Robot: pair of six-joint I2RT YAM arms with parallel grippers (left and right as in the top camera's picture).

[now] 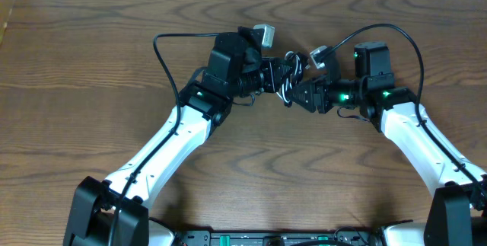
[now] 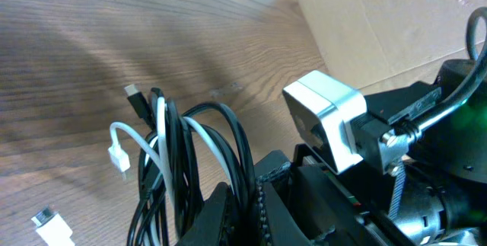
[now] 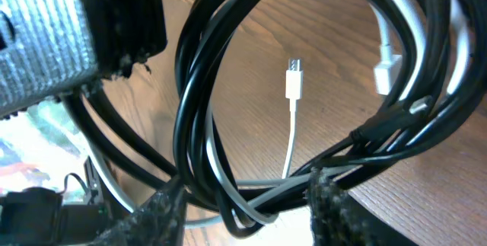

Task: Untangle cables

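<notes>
The cables (image 1: 288, 69) are a small black and white tangle held up between my two grippers at the back middle of the table. My left gripper (image 1: 275, 77) is shut on the bundle. In the left wrist view its jaws (image 2: 245, 189) pinch several black strands, and loops of the cables (image 2: 175, 147) rise above them with a white plug (image 2: 119, 154) and a black plug (image 2: 137, 100) sticking out. My right gripper (image 1: 299, 94) faces it. In the right wrist view the fingers (image 3: 163, 212) stand apart around crossing cables (image 3: 228, 124), and the gripper (image 3: 247, 200) is open. A white plug (image 3: 294, 78) dangles behind.
The wooden table (image 1: 91, 63) lies under both arms. A cardboard box (image 2: 380, 25) stands at the table's right side, with a bit of cardboard (image 1: 7, 10) at the left edge. Thick black arm wires (image 1: 175, 39) arc over each wrist. A loose white plug (image 2: 49, 225) hangs over the wood.
</notes>
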